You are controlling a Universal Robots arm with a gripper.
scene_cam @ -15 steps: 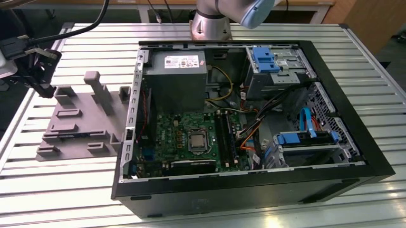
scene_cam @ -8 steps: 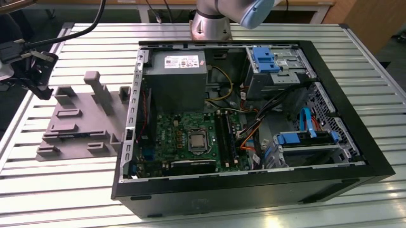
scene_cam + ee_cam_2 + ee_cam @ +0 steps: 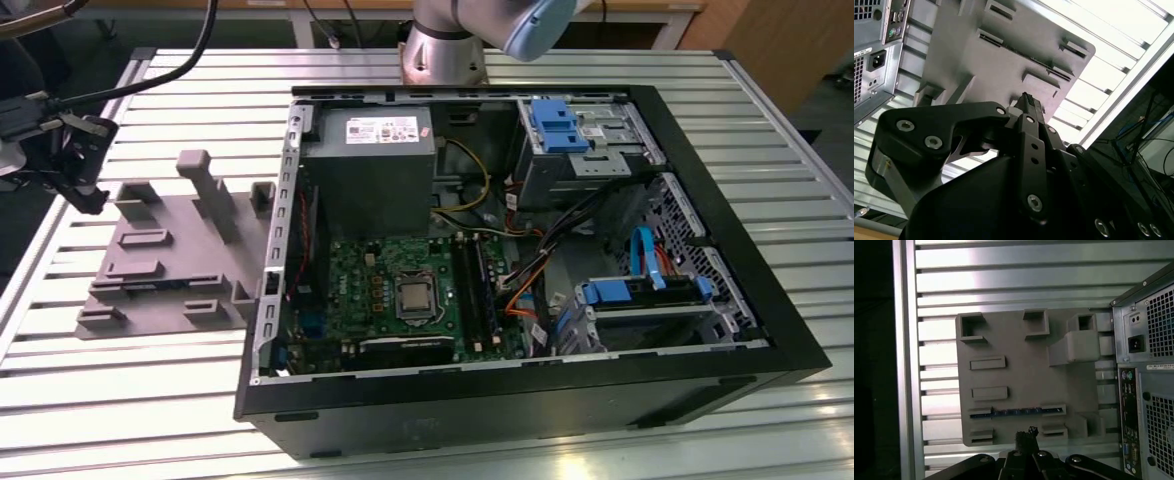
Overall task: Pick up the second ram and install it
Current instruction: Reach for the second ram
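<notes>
At the tool [image 3: 1026, 434] nothing is seen held; its fingers are seen closed together in the second wrist view. Just beyond it, and judged not touched by it, the second ram [image 3: 1016, 412] is recorded standing on its long edge in a seat of the grey holder block [image 3: 1019, 365], in the row of seats nearest the tool. The ram's long axis is set crosswise to the tool's line of approach, along the holder's near edge, with one end directed toward the computer case [image 3: 1149, 365]. Both ends are bounded by low raised brackets [image 3: 1054, 408], so that only the middle span is left exposed; access is judged to be from above, over that span. A smaller low block [image 3: 1052, 430] is noted between the tool and the ram's case-side end. A tall post [image 3: 1081, 346] is set at the holder's far side, well apart from the ram. In the exterior view the tool [image 3: 83, 190] is seen hung over the holder at the exterior view's left, with the opened case just beside the holder to the exterior view's right. The green circuit board [image 3: 360, 275] and its long black slots [image 3: 470, 288] are enclosed by the case, so the case wall is placed between ram and slots. All is carried on the slatted tabletop [image 3: 134, 420]. The tool's height over the ram is judged to be several centimetres.
</notes>
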